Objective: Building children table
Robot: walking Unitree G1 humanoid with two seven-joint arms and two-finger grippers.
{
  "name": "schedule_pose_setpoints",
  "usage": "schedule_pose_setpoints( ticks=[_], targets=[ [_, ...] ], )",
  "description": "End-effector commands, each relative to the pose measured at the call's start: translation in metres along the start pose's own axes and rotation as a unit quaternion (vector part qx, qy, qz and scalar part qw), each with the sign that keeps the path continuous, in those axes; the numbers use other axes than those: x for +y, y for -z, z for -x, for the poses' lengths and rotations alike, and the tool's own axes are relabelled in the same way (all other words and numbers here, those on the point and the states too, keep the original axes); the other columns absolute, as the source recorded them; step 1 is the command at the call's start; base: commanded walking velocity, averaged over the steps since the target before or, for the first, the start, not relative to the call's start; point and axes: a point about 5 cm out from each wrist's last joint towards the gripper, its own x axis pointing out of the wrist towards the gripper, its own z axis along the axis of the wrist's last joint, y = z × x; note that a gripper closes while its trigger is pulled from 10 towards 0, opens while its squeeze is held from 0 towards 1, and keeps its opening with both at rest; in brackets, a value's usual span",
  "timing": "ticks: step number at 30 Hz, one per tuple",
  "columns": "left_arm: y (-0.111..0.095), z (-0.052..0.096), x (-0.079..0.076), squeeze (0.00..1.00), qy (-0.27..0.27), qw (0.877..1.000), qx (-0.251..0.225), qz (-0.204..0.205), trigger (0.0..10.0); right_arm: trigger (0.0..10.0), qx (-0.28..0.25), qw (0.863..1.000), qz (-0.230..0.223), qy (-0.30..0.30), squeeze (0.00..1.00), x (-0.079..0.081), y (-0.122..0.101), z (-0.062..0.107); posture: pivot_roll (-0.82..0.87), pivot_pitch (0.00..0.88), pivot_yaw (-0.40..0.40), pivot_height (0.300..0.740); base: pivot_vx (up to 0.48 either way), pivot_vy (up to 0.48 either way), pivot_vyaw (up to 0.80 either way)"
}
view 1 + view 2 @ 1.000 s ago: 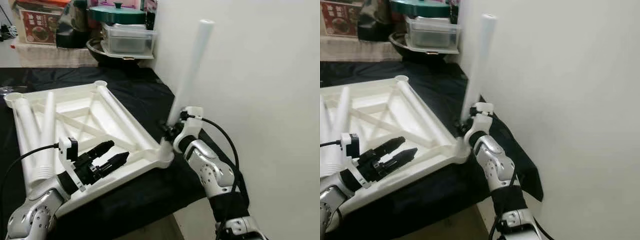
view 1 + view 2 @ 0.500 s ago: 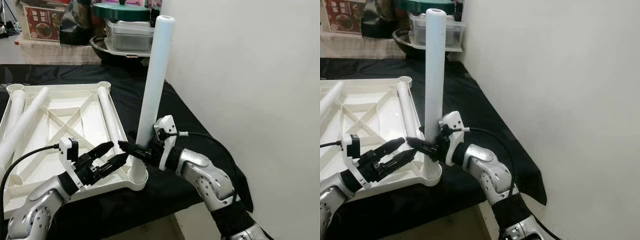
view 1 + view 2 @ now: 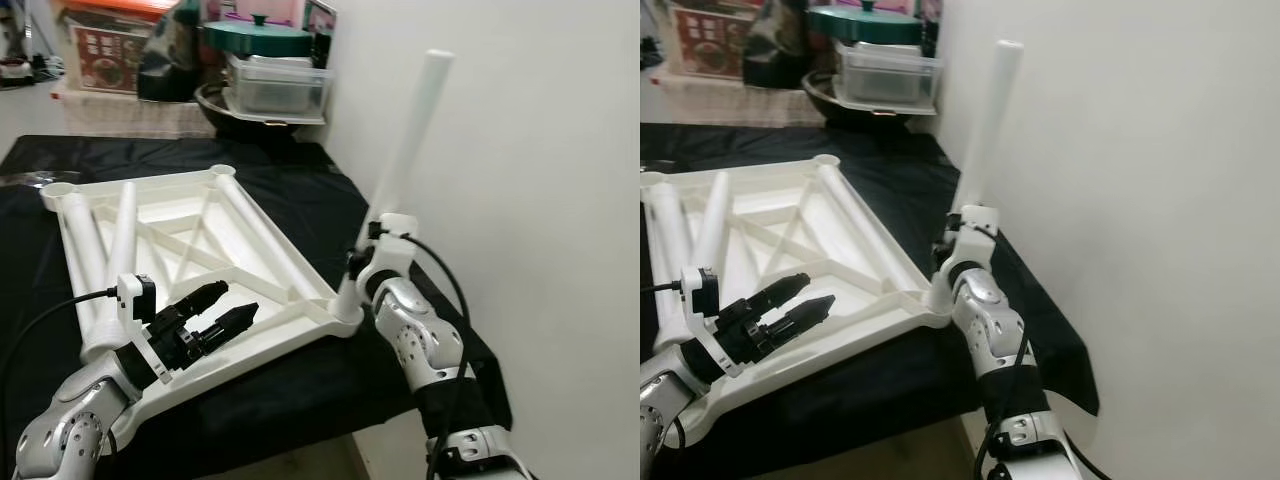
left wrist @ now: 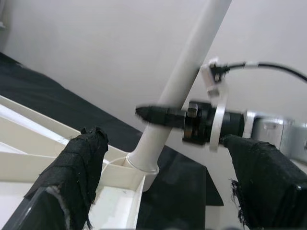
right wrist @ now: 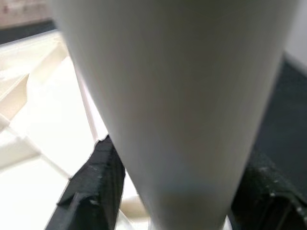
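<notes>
Black-draped work surface (image 3: 300, 190) against a white wall; cookware stacked at upper left. Item: white table top (image 3: 190, 250), inverted, centre-left of frame. Item: table leg (image 3: 400, 160), foot seated in the near right corner socket (image 3: 345, 315), long axis leaning up and right toward the wall. Right gripper (image 4: 158, 114) clamped around the leg's lower shaft, just above the socket. Left gripper (image 3: 222, 310) hovered over the near rim, fingers parted, empty, pointing toward the socket. Spare legs (image 3: 100, 260) lay inside the frame. Judgement: righting the leg falls to the right arm.

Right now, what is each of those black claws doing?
Left gripper: open, holding nothing, over the upturned white plastic tabletop.
Right gripper: shut on the standing white plastic table leg.
</notes>
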Motion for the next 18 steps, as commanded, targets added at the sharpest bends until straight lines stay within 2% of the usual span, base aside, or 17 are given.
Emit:
schedule_pose_setpoints(
  ticks=[1, 2, 3, 6, 8, 9, 10, 11, 12, 16, 17, 18],
  targets=[
    [0.002, -0.001, 0.0, 0.0, 0.002, 1.0, 0.003, 0.005, 10.0, 10.0, 0.001, 0.996, -0.008, -0.086, 0.54, 0.022, -0.003, 0.0, 0.14, 0.0, -0.177, 0.74, 0.0, 0.0, 0.0],
    [0.003, -0.002, 0.0, 0.0, 0.001, 1.0, 0.003, 0.005, 10.0, 10.0, -0.005, 0.993, -0.01, -0.119, 0.54, 0.032, -0.008, 0.0, 0.14, 0.0, -0.177, 0.74, 0.0, 0.0, 0.0],
    [0.003, -0.001, 0.0, 0.0, 0.001, 1.0, 0.003, 0.005, 10.0, 10.0, -0.016, 0.984, -0.01, -0.177, 0.0, 0.044, -0.015, 0.005, 0.14, 0.0, -0.177, 0.74, 0.0, 0.0, 0.0],
    [0.003, -0.001, 0.0, 0.0, 0.001, 1.0, 0.003, 0.005, 10.0, 10.0, -0.022, 0.978, -0.01, -0.209, 0.0, 0.051, -0.019, 0.009, 0.14, 0.0, -0.177, 0.74, 0.0, 0.0, 0.0],
    [0.003, -0.001, 0.0, 0.0, 0.001, 1.0, 0.002, 0.005, 10.0, 10.0, -0.039, 0.953, 0.024, -0.3, 0.0, 0.064, -0.026, 0.024, 0.14, 0.0, -0.178, 0.74, 0.0, 0.0, 0.0],
    [0.003, -0.001, 0.0, 0.0, 0.001, 1.0, 0.002, 0.005, 10.0, 10.0, -0.039, 0.953, 0.024, -0.3, 0.0, 0.064, -0.026, 0.024, 0.14, 0.0, -0.178, 0.74, 0.0, 0.0, 0.0],
    [0.003, -0.001, 0.0, 0.0, 0.001, 1.0, 0.002, 0.005, 10.0, 10.0, -0.042, 0.938, 0.046, -0.341, 0.0, 0.068, -0.027, 0.032, 0.14, 0.0, -0.178, 0.74, 0.0, 0.0, 0.0],
    [0.003, -0.001, 0.0, 0.0, 0.001, 1.0, 0.002, 0.005, 10.0, 10.0, -0.042, 0.938, 0.046, -0.341, 0.0, 0.068, -0.027, 0.032, 0.14, 0.0, -0.178, 0.74, 0.0, 0.0, 0.0],
    [0.003, -0.001, 0.0, 0.0, 0.001, 1.0, 0.002, 0.005, 10.0, 10.0, -0.041, 0.925, 0.067, -0.373, 0.0, 0.071, -0.025, 0.038, 0.14, 0.0, -0.179, 0.74, 0.0, 0.0, 0.0],
    [0.003, -0.001, 0.0, 0.0, 0.001, 1.0, 0.002, 0.005, 10.0, 10.0, -0.037, 0.923, 0.072, -0.377, 0.0, 0.071, -0.021, 0.039, 0.14, 0.0, -0.179, 0.74, 0.0, 0.0, 0.0],
    [0.003, -0.001, 0.0, 0.0, 0.0, 1.0, 0.002, 0.005, 10.0, 0.0, -0.024, 0.962, 0.054, -0.267, 0.0, 0.054, -0.018, 0.019, 0.15, 0.0, -0.18, 0.74, 0.0, 0.0, 0.0],
    [0.003, -0.001, 0.0, 0.0, 0.0, 1.0, 0.002, 0.005, 10.0, 0.0, -0.024, 0.962, 0.054, -0.267, 0.0, 0.054, -0.018, 0.019, 0.15, 0.0, -0.18, 0.74, 0.0, 0.0, 0.0]
  ],
)
